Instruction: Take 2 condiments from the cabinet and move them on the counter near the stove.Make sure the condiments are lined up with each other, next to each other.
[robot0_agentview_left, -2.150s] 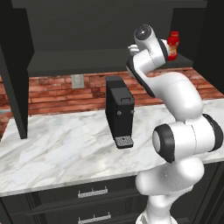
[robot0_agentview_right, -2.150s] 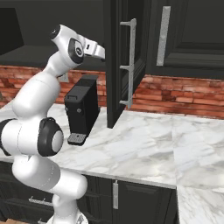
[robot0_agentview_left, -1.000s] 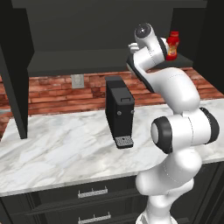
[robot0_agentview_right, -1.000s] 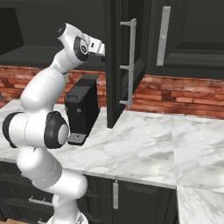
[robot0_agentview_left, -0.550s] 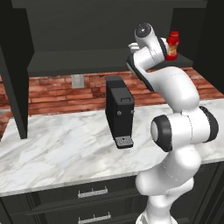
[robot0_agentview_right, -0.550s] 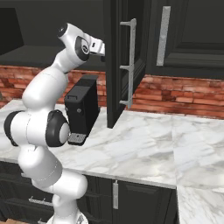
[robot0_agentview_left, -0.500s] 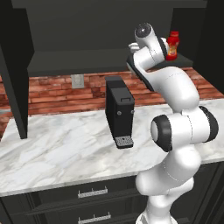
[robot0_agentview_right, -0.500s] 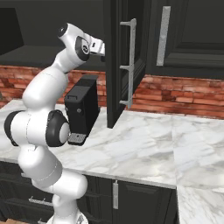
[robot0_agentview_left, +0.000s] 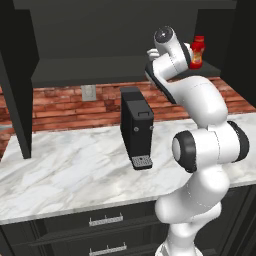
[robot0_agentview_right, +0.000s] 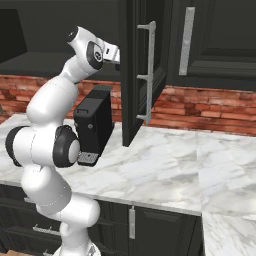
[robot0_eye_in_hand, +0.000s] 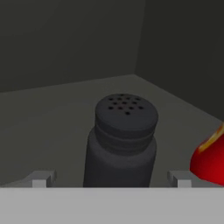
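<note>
Two condiments stand on the shelf of the cabinet (robot0_agentview_left: 115, 70), close to its right side panel. One is a small black shaker (robot0_eye_in_hand: 122, 142) with a round lid full of little holes; the other is a red bottle (robot0_agentview_left: 196, 52) with a red cap. In the hand view the shaker stands upright in the middle, and a curved red piece of the bottle shows just beside it at the right edge; whether the two touch cannot be told. In the left base view the red bottle is seen just behind the arm's upper part, on the right end of the cabinet shelf.

The gripper (robot0_eye_in_hand: 111, 178) is spread wide and holds nothing. Its two fingertips (robot0_eye_in_hand: 41, 179) rise on either side of the shaker's body with clear space left on each side, so the shaker sits between them but is not touched. In the right base view the hand reaches into the cabinet, beside the open cabinet door (robot0_agentview_right: 142, 70) with its long metal handle.

Below the cabinet lies the marble counter (robot0_agentview_left: 65, 175), with a red brick wall behind it. A black coffee machine (robot0_agentview_left: 136, 127) stands on the counter, under the cabinet shelf and just left of the arm. Dark drawers (robot0_agentview_left: 100, 230) with metal handles are under the counter.
</note>
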